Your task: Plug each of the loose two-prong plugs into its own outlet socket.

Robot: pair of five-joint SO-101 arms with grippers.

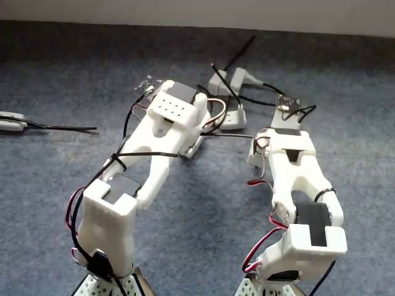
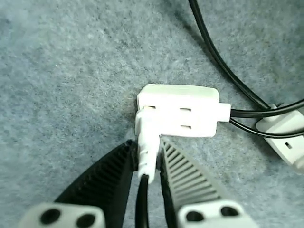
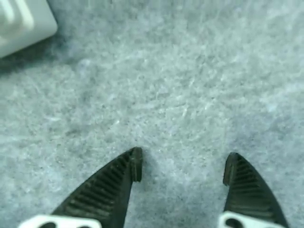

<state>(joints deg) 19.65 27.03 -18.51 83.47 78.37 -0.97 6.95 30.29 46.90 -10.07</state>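
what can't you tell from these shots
- Left wrist view: the plug meets the outlet with its prongs hidden, so how deep it sits is unclear.
- High view: the left arm covers that spot.
- Right wrist view: a white block is cut off by the edge.

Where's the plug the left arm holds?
In the left wrist view, the white plug is clamped in the left end effector, its front against one end of the white outlet block.
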